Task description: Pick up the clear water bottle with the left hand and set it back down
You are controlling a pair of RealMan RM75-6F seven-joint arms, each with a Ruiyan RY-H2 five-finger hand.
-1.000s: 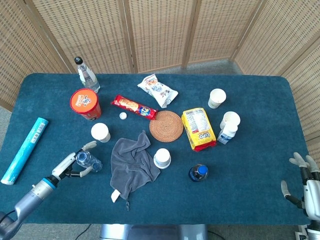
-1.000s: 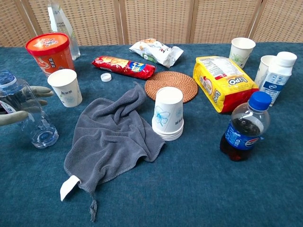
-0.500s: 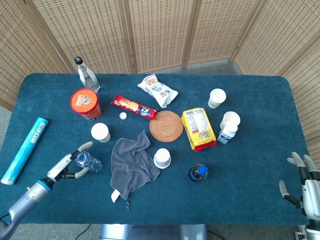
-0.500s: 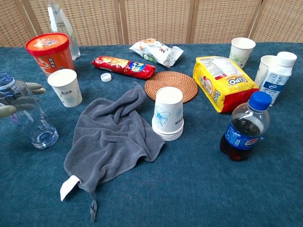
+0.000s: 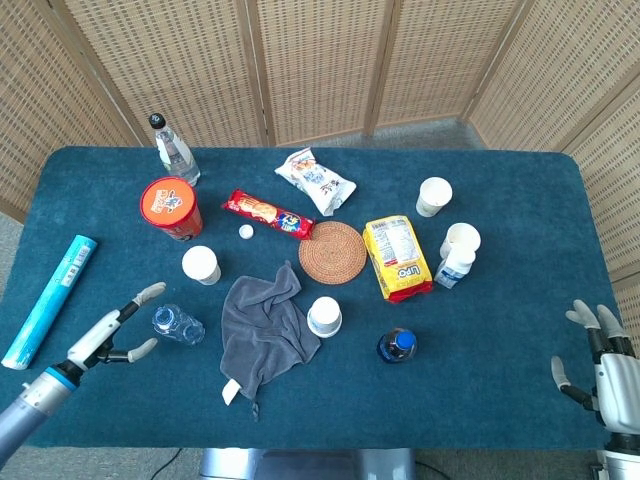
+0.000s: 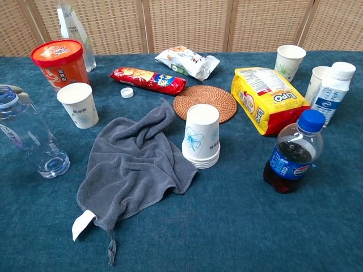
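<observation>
Fingers of the left hand are spread apart and hold nothing. Just beside them, not touching, the clear water bottle stands on the blue table, next to the gray towel. Far off, the right hand has its fingers spread too.
</observation>
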